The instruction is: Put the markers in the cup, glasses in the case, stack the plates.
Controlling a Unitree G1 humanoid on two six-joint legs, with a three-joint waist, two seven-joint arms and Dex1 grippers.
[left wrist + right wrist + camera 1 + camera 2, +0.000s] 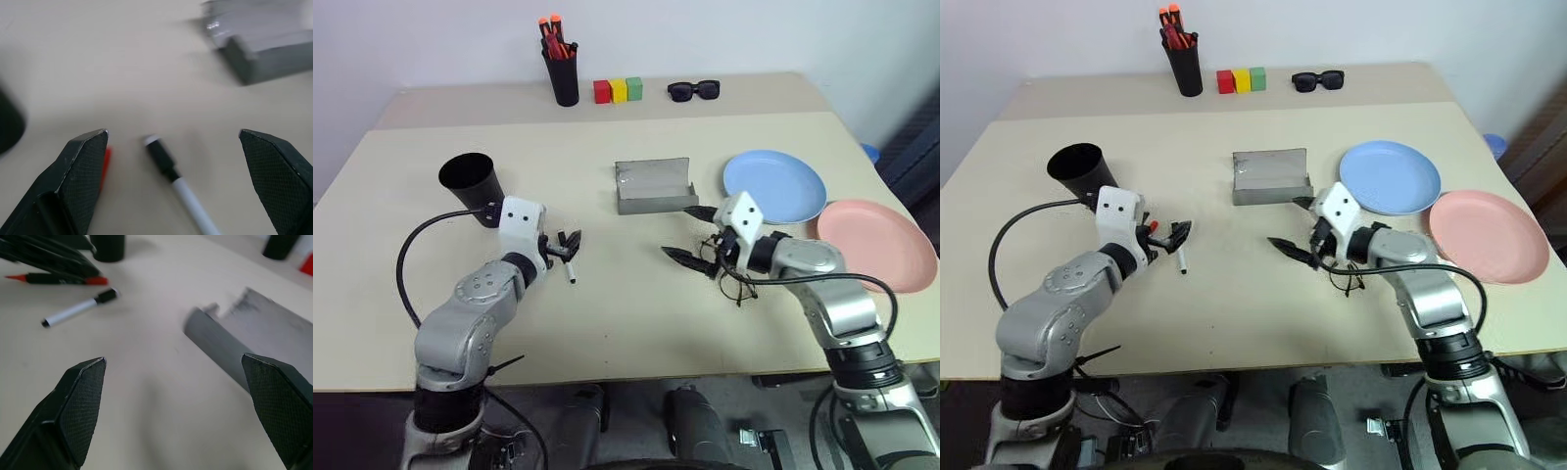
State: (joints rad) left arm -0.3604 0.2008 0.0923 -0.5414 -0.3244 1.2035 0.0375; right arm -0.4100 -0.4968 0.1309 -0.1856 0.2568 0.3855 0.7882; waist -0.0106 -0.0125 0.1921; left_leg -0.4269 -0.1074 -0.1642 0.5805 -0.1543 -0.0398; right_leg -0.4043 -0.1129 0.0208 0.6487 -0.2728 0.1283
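Two grippers over the beige table [607, 323], both with fingers spread wide and nothing pinched. Left gripper [1175, 236] low over the left half, just above the two markers: white marker with black cap [78, 309] lying flat between the spread fingers [80, 171], black and red marker [58, 279] lying beside it, partly hidden under one finger. Right gripper [690, 235] just right of the table's middle, pointing toward the left, hovering in front of the open grey case [653, 186]. Wire-frame glasses [732, 279] flat on the table beneath the right wrist, partly covered by it, outside the case. Case open near the middle of the table, lid raised toward the far edge, interior bare. Black cup [472, 182] toward the left edge, upright, just behind the left wrist; markers outside it. Light blue plate [773, 186] toward the right edge, salmon pink plate [876, 245] beside it at the right edge, rims close or touching, side by side and not stacked. Along the far edge: black pen holder with red and orange-capped markers [560, 64], red, yellow and green blocks [618, 91], black sunglasses [693, 90].
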